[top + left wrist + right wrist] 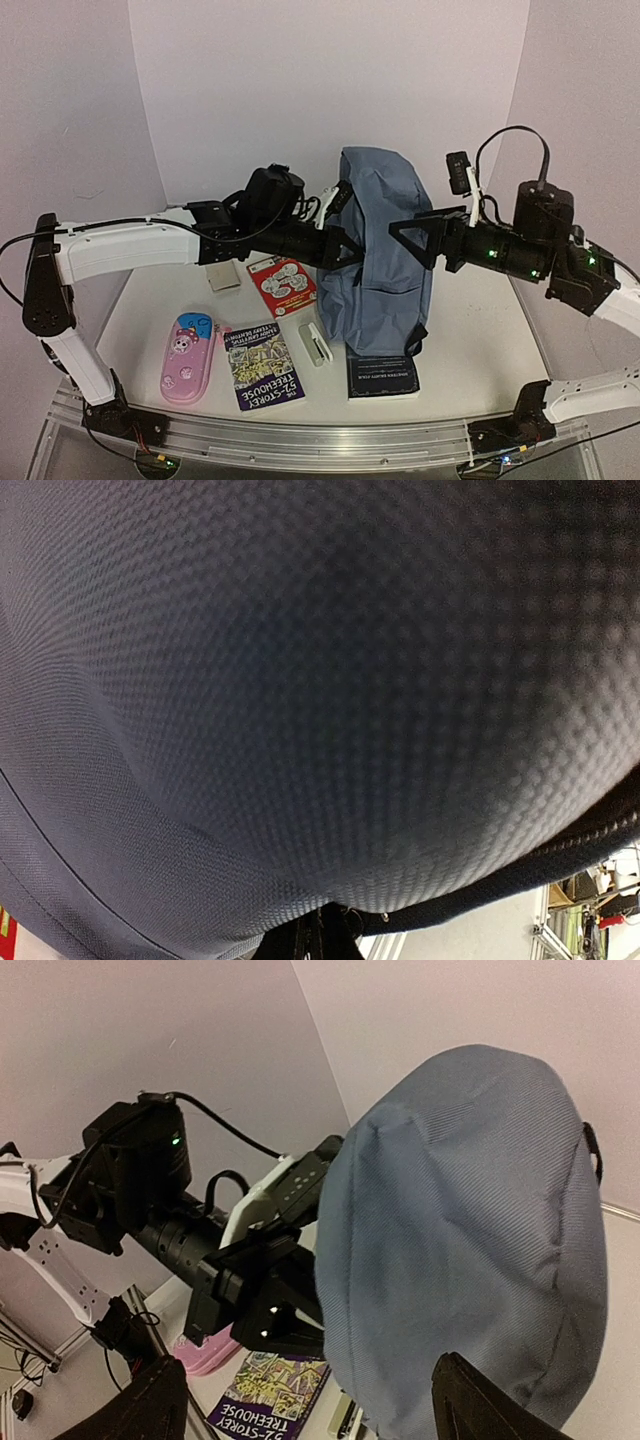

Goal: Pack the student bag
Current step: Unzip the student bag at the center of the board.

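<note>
Currently left gripper pinched shut on slate-blue fabric student backpack; right gripper spread beside it; dark paperback book reads "52-STOREY TREEHOUSE".

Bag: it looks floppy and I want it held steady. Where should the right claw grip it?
Probably the fabric along its right edge, approached sideways from the right. The bag stands upright with a rounded, bulging face too wide to span; the open right claw faces that edge, opposite the left claw.

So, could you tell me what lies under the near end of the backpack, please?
A dark book pokes out from under the backpack; its far part is covered, as is anything else beneath the fabric.
</note>
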Robot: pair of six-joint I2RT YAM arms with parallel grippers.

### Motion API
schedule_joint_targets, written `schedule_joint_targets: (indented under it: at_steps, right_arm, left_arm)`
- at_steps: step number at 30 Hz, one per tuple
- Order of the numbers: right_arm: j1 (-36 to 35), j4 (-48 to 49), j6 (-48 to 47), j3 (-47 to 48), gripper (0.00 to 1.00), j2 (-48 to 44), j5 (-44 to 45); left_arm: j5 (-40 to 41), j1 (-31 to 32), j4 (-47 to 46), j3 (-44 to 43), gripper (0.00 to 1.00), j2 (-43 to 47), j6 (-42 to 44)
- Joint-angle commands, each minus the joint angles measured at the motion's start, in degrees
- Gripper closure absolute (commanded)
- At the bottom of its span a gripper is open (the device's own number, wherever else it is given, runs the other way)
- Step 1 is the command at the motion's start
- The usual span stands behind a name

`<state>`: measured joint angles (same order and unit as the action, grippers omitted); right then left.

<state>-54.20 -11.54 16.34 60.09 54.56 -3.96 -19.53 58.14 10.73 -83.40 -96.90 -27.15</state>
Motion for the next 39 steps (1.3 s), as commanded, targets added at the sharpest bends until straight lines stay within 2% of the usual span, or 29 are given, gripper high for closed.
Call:
schedule_joint_targets:
  at_steps: [1,8,15,20,22,29,36,38,39]
  right_arm:
    - [-7.91,2.51,-0.76,-2.60,0.17,1.76,19.55]
    - [-16.12,5.02,0.17,-4.15,0.18,7.63,33.06]
    - [-19.37,7.15,2.83,-4.30,0.13,14.88,44.87]
    - [-20.47,7.47,4.60,-4.91,0.15,19.45,49.65]
    - [-20.42,7.50,6.48,-5.54,0.21,20.66,51.71]
    - [-20.44,8.33,8.62,-5.92,0.52,22.91,55.35]
    - [-20.46,12.69,6.85,-8.25,0.93,22.08,54.09]
    - [-20.44,13.75,6.70,-9.44,1.00,21.10,52.66]
    - [-20.43,14.18,6.59,-9.96,1.00,20.52,51.82]
  left_arm:
    - [-0.65,-0.86,-0.11,-2.50,1.00,-0.19,-1.05]
    - [-1.47,-1.36,-0.14,-2.58,1.00,-0.12,-1.41]
    - [-1.80,-1.36,-0.88,-2.35,1.00,-0.12,-1.90]
    - [-3.37,-1.36,-0.74,-2.77,1.00,-0.39,-2.28]
    - [-3.39,-1.36,-0.66,-2.82,1.00,-0.40,-2.22]
    - [-3.39,-1.45,-0.54,-3.63,1.00,-1.00,-2.16]
    - [-2.68,-1.68,-2.23,-4.33,1.00,-0.57,-2.64]
    - [-2.54,-2.16,-2.88,-4.63,1.00,-0.21,-2.73]
    - [-2.59,-2.46,-2.99,-4.98,1.00,-0.16,-2.79]
